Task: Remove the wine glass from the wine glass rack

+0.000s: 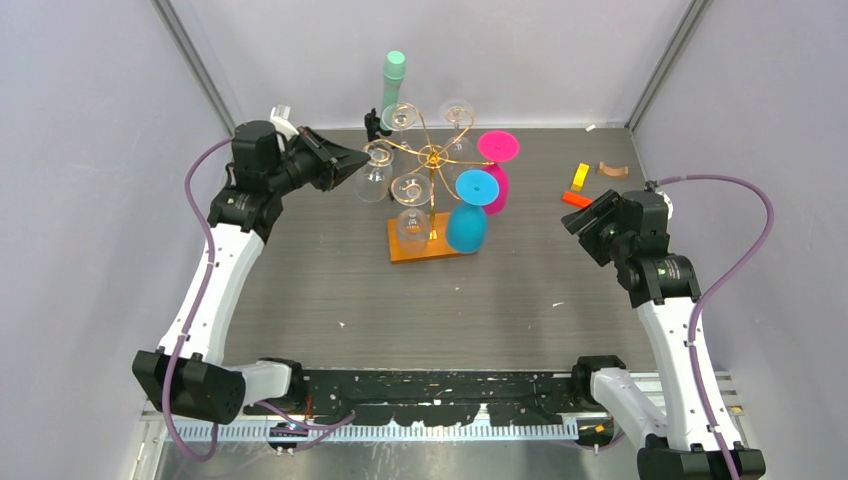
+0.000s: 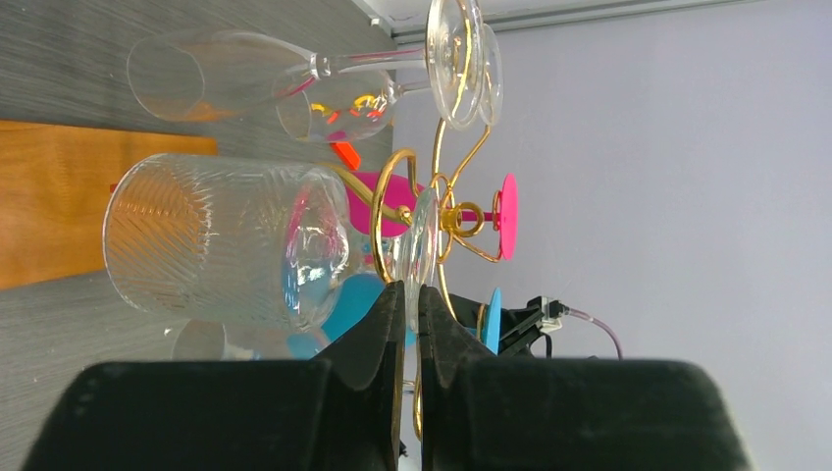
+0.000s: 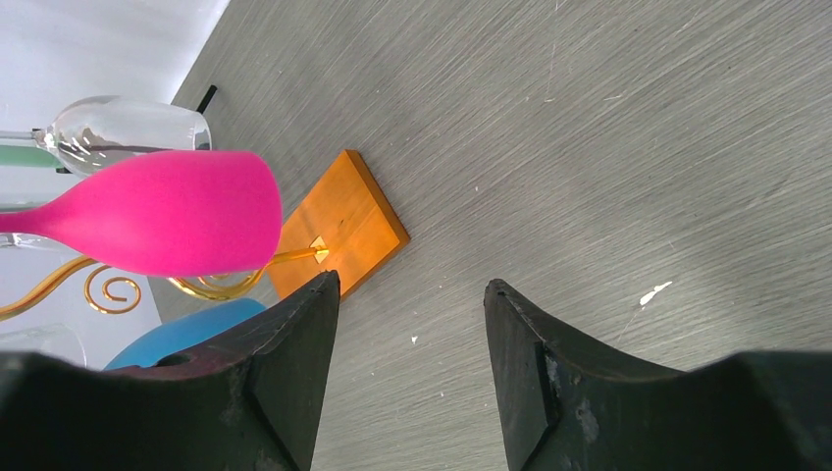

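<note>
The left hand [image 1: 360, 158] is the nearer one by far. Its fingers [image 2: 383, 334] are drawn almost together, leaving only a slit. The wine glass [image 2: 226, 240] hangs upside down just ahead of this hand. The thin edge of its foot seems to sit in that slit, so I judge it pinched there. The ribbed bowl lies below the fingertips, toward the surface [image 1: 300, 290], and the foot is level with them, so the long axis stands upright.

Straight beyond the fingertips is the rack [image 1: 432, 155]. Its gold wire curls round the stem, with the centre post further ahead. The next move turns on that line. The glass probably has to come back toward the wrist, away from the post and kept level, until the stem clears the curl. Lifting or tilting first could catch the wire.

The right hand [image 1: 588, 225] is spread wide and holds nothing. It hovers over the surface, well apart from the rack, whose wooden base [image 3: 338, 221] lies ahead and to its left.
</note>
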You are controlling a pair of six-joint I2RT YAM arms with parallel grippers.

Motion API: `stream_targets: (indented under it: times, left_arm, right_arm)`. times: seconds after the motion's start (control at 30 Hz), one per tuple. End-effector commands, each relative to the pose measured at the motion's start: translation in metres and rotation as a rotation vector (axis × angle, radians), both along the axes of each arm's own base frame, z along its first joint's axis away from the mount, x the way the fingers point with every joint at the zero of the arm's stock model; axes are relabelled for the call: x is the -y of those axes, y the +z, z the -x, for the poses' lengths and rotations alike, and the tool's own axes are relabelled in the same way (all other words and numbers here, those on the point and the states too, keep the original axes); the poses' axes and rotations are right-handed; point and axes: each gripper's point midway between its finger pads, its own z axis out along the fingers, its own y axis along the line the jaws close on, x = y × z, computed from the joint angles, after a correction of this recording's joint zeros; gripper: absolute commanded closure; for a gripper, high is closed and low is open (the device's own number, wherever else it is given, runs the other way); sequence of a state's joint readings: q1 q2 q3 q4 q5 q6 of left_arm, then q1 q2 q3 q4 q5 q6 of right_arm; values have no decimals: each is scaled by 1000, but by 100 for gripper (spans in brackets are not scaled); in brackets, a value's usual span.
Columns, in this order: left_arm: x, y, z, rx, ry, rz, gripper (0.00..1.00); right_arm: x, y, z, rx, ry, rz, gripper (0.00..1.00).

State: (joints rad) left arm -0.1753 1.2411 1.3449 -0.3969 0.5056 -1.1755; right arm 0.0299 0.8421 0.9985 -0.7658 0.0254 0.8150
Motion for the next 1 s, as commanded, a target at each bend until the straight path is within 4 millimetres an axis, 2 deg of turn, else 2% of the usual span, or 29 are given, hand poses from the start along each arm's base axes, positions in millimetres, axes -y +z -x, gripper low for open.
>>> stream_targets:
  times: [0.0, 0.07, 0.2, 0.3, 0.4, 0.47, 0.6, 0.67, 0.8, 0.97]
  left_arm:
    - [4, 22, 13, 76, -20, 39, 100]
    - [1, 15, 11, 59, 2, 29, 98]
    - [1, 0, 5, 21, 10, 12, 80]
    - [0, -2, 1, 21, 16, 4, 58]
    - [0, 6, -1, 53, 14, -7, 36]
    - [-1, 13, -1, 81, 21, -17, 26]
    - [-2, 15, -4, 89, 25, -21, 26]
    - [0, 14, -7, 82, 19, -20, 33]
    - [5, 12, -12, 67, 3, -15, 53]
    - [11, 13, -15, 63, -16, -12, 61]
  right_arm:
    - [3, 8, -3, 36, -13, 8, 39]
    - [3, 7, -3, 33, -14, 8, 39]
    - [3, 7, -3, 34, -14, 14, 39]
    - [5, 7, -2, 35, -17, 22, 39]
    - [5, 7, -2, 34, -16, 23, 39]
    - [4, 6, -3, 30, -12, 23, 39]
    - [4, 5, -4, 24, -10, 21, 39]
    - [4, 4, -4, 23, -10, 23, 39]
    - [5, 4, -5, 21, -12, 26, 39]
    - [5, 3, -5, 20, -15, 29, 39]
